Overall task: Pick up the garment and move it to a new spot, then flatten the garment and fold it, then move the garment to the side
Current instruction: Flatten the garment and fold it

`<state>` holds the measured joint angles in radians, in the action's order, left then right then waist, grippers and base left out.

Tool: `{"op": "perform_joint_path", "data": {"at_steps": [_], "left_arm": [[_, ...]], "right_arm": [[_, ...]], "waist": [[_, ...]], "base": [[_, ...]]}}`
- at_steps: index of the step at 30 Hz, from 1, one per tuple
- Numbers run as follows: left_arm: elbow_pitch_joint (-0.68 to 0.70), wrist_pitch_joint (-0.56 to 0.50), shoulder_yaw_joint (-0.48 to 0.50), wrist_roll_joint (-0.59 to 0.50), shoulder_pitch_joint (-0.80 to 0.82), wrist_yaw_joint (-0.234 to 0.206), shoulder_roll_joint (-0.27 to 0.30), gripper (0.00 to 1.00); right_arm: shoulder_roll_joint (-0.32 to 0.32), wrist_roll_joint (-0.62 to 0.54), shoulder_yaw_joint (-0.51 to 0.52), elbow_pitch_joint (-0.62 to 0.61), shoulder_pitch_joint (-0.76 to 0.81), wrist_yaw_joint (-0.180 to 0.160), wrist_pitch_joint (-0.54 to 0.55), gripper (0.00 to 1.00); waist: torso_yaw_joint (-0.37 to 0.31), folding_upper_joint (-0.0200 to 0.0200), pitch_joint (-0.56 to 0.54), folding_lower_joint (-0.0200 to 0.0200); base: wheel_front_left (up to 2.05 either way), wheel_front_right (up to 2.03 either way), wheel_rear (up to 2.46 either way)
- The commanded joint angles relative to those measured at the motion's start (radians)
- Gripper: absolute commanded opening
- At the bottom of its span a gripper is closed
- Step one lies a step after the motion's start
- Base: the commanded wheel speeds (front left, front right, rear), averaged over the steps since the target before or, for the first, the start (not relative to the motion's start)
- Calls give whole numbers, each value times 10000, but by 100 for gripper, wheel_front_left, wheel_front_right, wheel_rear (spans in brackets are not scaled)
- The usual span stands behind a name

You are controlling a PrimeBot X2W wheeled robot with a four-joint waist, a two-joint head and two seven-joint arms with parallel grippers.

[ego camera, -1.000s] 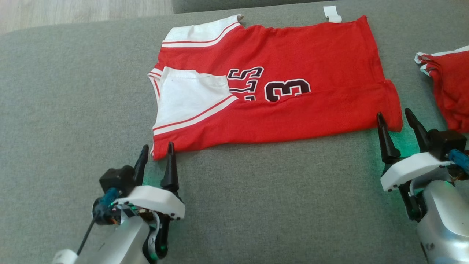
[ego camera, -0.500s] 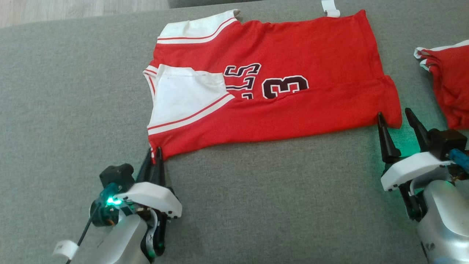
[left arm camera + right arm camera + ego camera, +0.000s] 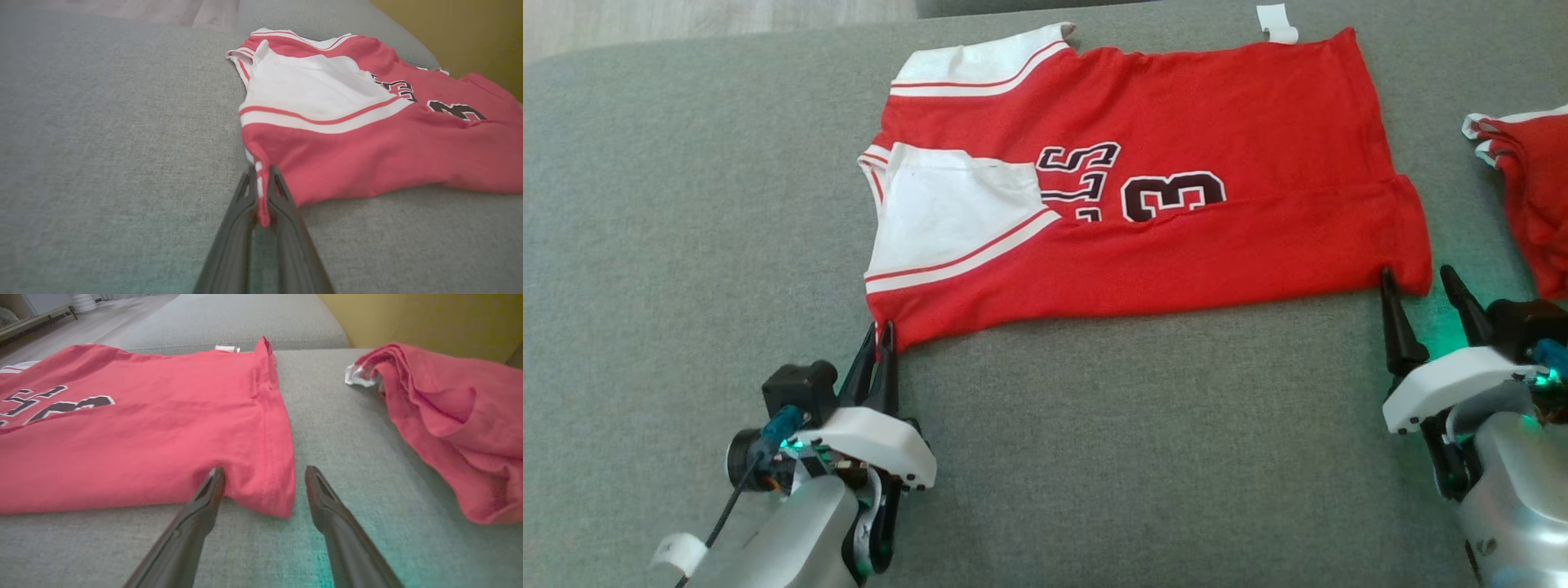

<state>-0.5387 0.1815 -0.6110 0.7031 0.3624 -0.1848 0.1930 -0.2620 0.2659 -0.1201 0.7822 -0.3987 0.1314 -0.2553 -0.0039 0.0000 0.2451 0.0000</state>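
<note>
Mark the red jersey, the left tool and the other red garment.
red jersey (image 3: 1176, 261): head view, red body below the number
left tool (image 3: 880, 331): head view, between its fingertips
other red garment (image 3: 1539, 212): head view, red middle

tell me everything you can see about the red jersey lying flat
The red jersey lies spread nearly flat on the grey cushion, collar end to the robot's left. Soft-looking knit: red body, white shoulder panels with red stripes, dark white-edged letters and numerals partly covered by a fold along the near side. A white tag pokes out at the far edge. The left gripper is shut on its near left corner; the right gripper, open, straddles the near right corner.
</note>
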Motion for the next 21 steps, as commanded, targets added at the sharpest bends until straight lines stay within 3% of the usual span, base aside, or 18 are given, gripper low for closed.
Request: {"op": "perform_joint_path", "data": {"at_steps": [1, 5, 6, 7, 8, 14, 21], "left_arm": [[317, 48, 297, -43, 276, -28, 298, 0], [461, 56, 298, -82, 310, -91, 393, 0], [489, 64, 319, -47, 304, -85, 391, 0], [505, 59, 329, -17, 296, -70, 392, 0], [517, 63, 337, 0, 283, -66, 405, 0], [602, 63, 328, 58, 51, -71, 523, 0], [1160, -1, 168, 64, -860, -139, 936, 0]], "right_arm": [[-3, 154, -82, 27, -354, -7, -65, 100], [76, 640, -61, 944, -743, -7, -64, 100], [100, 795, -173, 1150, -826, -7, -56, 67], [125, 973, -350, 1311, -878, -7, -10, 24], [119, 1157, -523, 1429, -915, -7, 22, 0], [-115, 2171, -1291, 1677, -840, -7, 213, 0], [-954, 3006, -2373, 1170, -152, -7, 158, 0]], "waist": [[40, 0, -14, 0], [111, 0, -28, 0], [130, 0, -43, 0], [149, 0, -68, 0], [162, 0, -109, 0], [174, 0, -450, 0], [118, 0, -941, 0]], "base": [[0, 0, 0], [0, 0, 0], [0, 0, 0], [0, 0, 0], [0, 0, 0], [0, 0, 0], [0, 0, 0]]}}
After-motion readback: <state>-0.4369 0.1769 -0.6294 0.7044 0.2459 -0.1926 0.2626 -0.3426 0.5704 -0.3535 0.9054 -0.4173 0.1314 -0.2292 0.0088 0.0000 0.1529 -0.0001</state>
